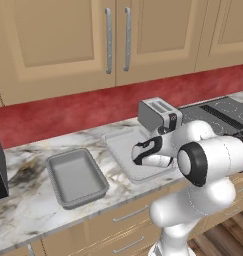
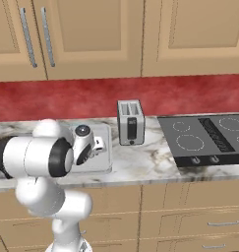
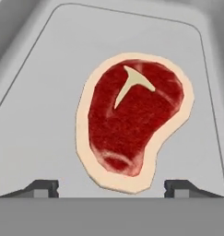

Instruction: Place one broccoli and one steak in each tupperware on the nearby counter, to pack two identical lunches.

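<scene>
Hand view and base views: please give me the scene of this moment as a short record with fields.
steak: steak lies flat on the floor of the paler tray, nothing gripping it
claw: claw open, its tips apart on either side of the steak's near end
darker tray: darker tray stands left of the paler one, with nothing in it
broccoli: none to be seen in either tray
toaster: toaster stands upright behind the paler tray
surface: both trays rest on the counter
</scene>
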Tool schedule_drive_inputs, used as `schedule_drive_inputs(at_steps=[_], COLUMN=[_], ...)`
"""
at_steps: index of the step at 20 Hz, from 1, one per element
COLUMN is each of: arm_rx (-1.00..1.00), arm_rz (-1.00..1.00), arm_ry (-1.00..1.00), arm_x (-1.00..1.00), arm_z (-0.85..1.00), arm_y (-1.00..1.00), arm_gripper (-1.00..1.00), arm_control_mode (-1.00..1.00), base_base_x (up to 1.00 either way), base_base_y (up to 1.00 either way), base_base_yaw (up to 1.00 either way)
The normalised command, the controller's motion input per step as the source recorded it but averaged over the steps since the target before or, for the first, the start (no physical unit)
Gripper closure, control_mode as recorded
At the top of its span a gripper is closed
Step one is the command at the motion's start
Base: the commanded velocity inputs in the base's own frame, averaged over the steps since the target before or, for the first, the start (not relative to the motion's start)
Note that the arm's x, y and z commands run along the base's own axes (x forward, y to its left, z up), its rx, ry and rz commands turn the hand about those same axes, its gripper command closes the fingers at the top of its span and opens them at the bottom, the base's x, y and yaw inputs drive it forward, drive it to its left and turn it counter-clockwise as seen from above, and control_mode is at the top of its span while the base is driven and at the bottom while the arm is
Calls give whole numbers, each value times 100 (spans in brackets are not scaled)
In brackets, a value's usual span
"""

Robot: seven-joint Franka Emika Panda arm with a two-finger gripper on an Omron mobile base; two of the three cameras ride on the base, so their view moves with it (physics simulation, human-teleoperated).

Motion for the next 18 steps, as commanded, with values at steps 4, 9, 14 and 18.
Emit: schedule_drive_inputs(at_steps=[4, 9, 14, 18], arm_rx=[0, 0, 0, 0], arm_rz=[0, 0, 0, 0], arm_ry=[2, 6, 1, -5], arm_x=[-33, -33, -77, -100], arm_z=[97, 100, 86, 51], arm_y=[0, 0, 0, 0], arm_gripper=[-100, -100, -100, -100], arm_control_mode=[-100, -100, -100, -100], base_base_x=[0, 0, 0, 0], base_base_y=[0, 0, 0, 0], base_base_yaw=[0, 0, 0, 0])
